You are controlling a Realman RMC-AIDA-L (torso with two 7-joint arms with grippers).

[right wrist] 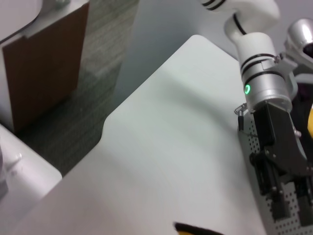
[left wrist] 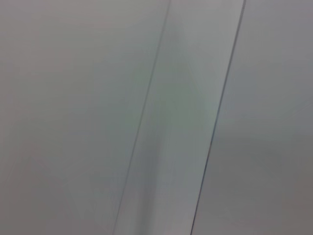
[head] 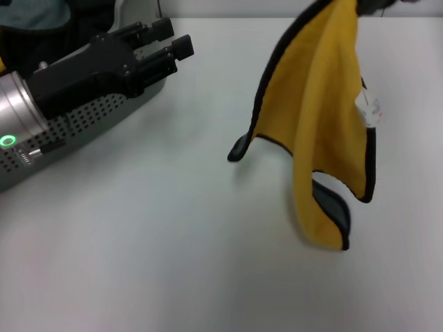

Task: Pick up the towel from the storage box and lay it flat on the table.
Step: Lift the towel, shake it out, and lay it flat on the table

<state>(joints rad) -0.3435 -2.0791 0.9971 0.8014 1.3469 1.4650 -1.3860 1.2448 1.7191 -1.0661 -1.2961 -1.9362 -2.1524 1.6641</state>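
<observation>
Overhead, the square yellow black-edged towel (head: 315, 117) hangs clamped by the right gripper, clear of the white table (head: 159, 235) for spreading; the left gripper (head: 169, 52), fingers part open on nothing, waits over the grey perforated plastic storage box (head: 83, 124) at the tabletop's far-left corner.

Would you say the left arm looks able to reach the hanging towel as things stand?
Probably yes: the left end effector sits over the storage box, with only bare table between it and the towel.

The desk (head: 159, 242) lies bare and open across its near and middle stretch, wide enough for a hand to pass between the storage box (head: 90, 124) on the left and the towel (head: 315, 117) hanging on the right. The left hand (head: 169, 52) juts out over the box's rim, blocking the way above it. The towel's lower corners dangle close over the desk, closing off the right side.
</observation>
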